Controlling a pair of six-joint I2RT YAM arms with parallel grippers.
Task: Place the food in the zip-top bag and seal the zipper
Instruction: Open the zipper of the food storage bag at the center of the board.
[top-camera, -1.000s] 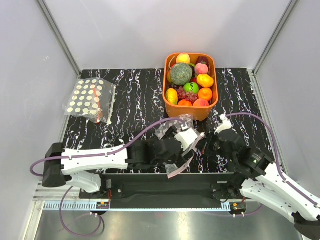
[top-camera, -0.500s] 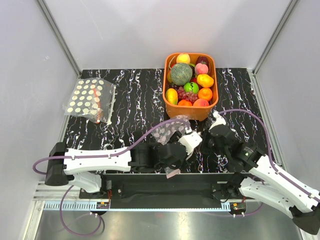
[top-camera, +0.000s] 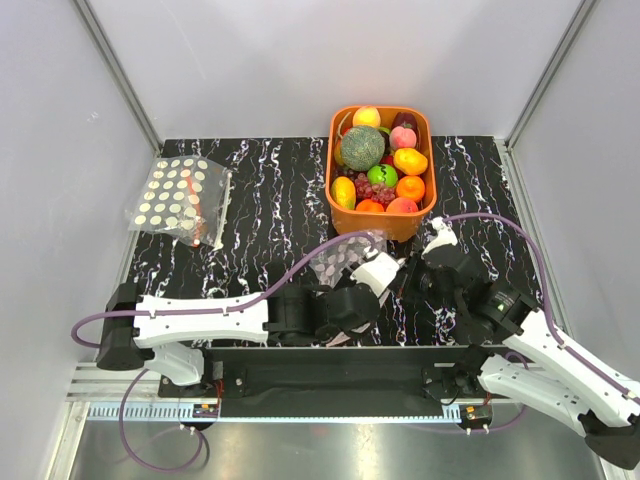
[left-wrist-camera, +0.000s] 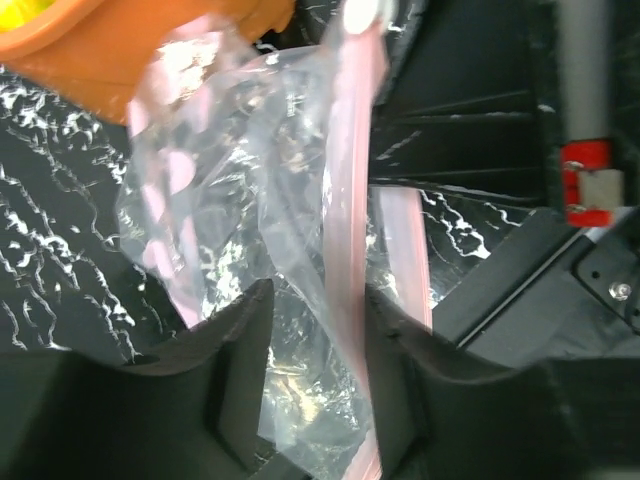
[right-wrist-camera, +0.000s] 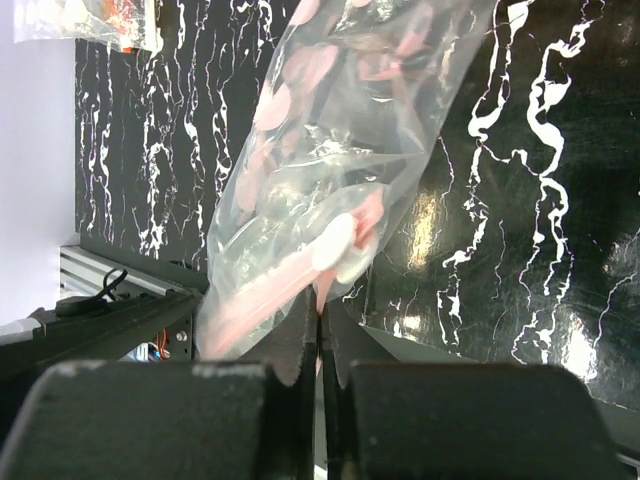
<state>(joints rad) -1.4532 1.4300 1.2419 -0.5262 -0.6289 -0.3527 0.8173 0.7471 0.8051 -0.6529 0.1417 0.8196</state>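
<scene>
The top view looks steeply down from above and behind the arm bases, taking in the whole counter (top-camera: 270, 190). Both wrist views sit very close to the zip-top bag (top-camera: 345, 262), the one part all three views share.

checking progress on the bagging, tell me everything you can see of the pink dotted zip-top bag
The zip-top bag is crinkly clear plastic with pale pink dots and a pink zipper strip along its mouth, seemingly unsealed. It sits crumpled just in front of the orange basket, with no food visible inside. The right gripper is shut on its strip edge. The left gripper has a finger on each side, grip unclear.
</scene>
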